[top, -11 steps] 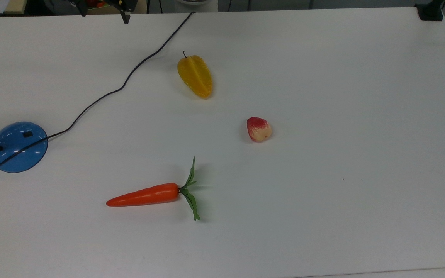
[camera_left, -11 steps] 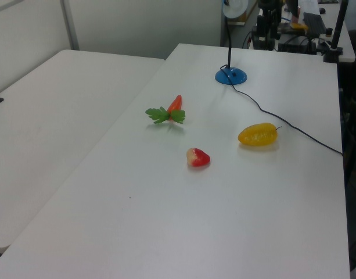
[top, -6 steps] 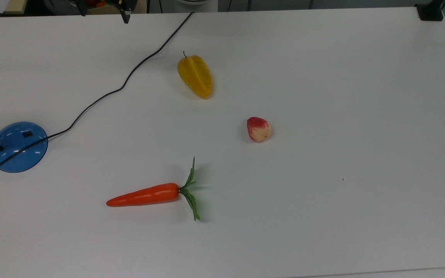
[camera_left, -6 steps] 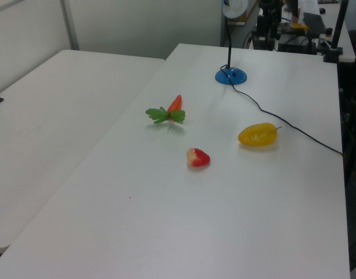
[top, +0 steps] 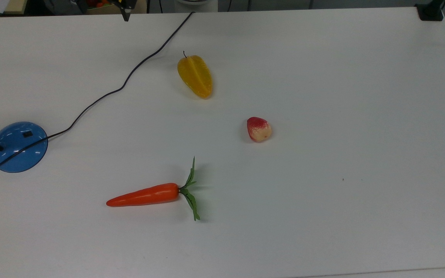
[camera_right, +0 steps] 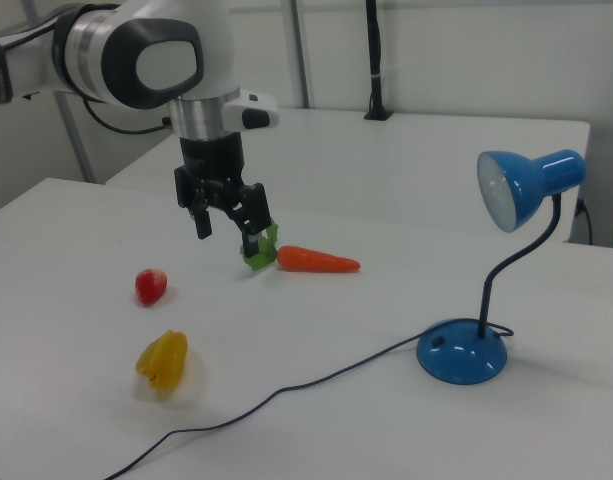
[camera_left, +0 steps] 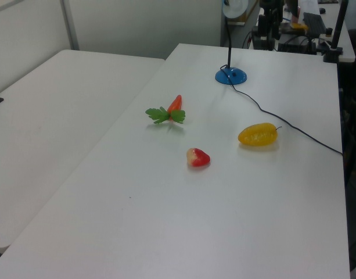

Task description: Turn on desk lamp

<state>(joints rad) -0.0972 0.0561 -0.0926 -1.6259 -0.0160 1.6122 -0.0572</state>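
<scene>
Gripper (camera_right: 227, 226) sits up in the air, fingers spread, nothing held, well apart from the desk lamp (camera_right: 462, 352).

Top view: fingertip (top: 125, 14) at the upper edge has crept slightly toward the frame's top versus half a second ago. Nothing on the table (top: 323, 96) has moved. Lamp base (top: 18, 146) is at the top view's far left, switch (top: 27, 134) on the dome, cord (top: 129, 73) running to the far edge. Carrot (top: 145, 195), yellow fruit (top: 194, 76) and red-and-cream fruit (top: 259, 129) are untouched.

Left view: lamp base (camera_left: 231, 76) at the far end of the table; scene unchanged.

Right view: the arm hangs over the table, carrot (camera_right: 318, 261) behind it, lamp at the right view's right, shade (camera_right: 526, 187) dark.

Read: barely any motion, approach not really begun. Needs to cross to the base and press the switch (camera_right: 438, 343).
</scene>
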